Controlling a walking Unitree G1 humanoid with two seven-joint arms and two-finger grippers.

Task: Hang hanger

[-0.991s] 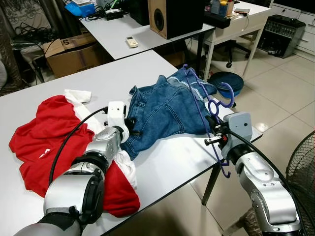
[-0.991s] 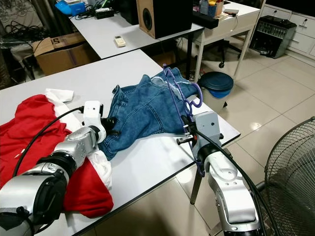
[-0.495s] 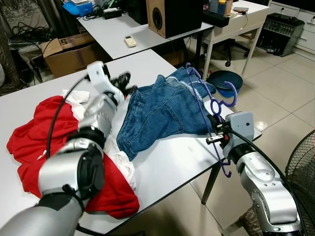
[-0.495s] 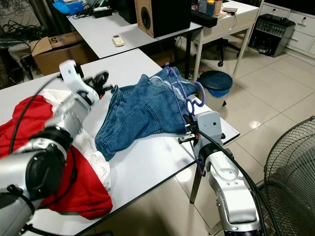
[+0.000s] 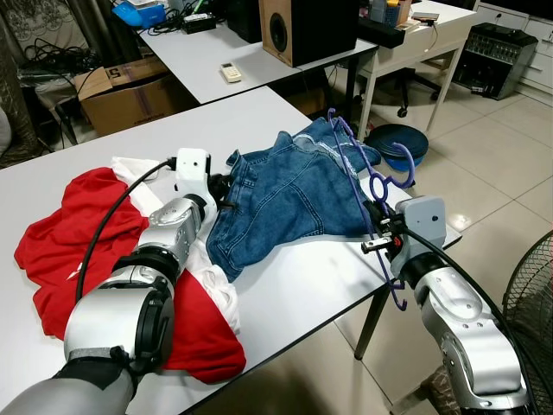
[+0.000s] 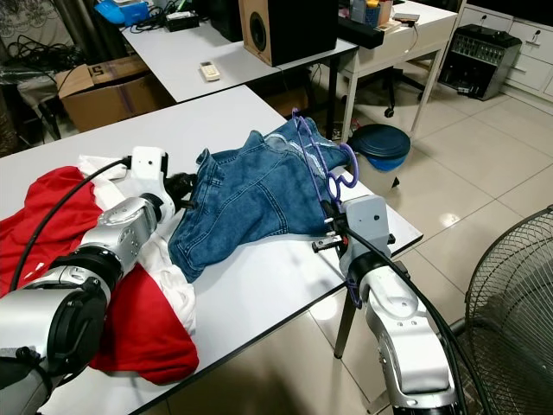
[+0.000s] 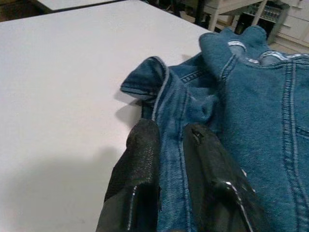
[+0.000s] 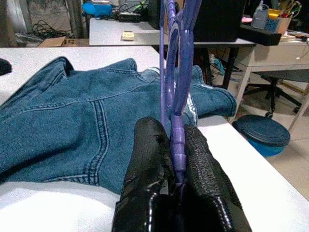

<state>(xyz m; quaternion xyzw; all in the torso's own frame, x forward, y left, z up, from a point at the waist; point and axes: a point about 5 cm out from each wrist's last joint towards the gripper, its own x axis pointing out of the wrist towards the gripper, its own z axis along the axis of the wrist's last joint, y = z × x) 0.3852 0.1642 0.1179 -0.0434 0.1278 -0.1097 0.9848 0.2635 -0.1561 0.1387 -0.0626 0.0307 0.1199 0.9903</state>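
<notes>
Left wrist view: left gripper [image 7: 170,140] pinches the jeans [image 7: 251,106]; right wrist view: right gripper [image 8: 170,145] clamps the purple hanger [image 8: 176,72].

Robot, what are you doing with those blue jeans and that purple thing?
The robot is getting the jeans onto a purple hanger at the white table. Its right gripper has its jaws shut on the hanger, held against the jeans near the table's edge. Its left gripper pinches the denim at the other side. A red and white garment lies beside it.
</notes>
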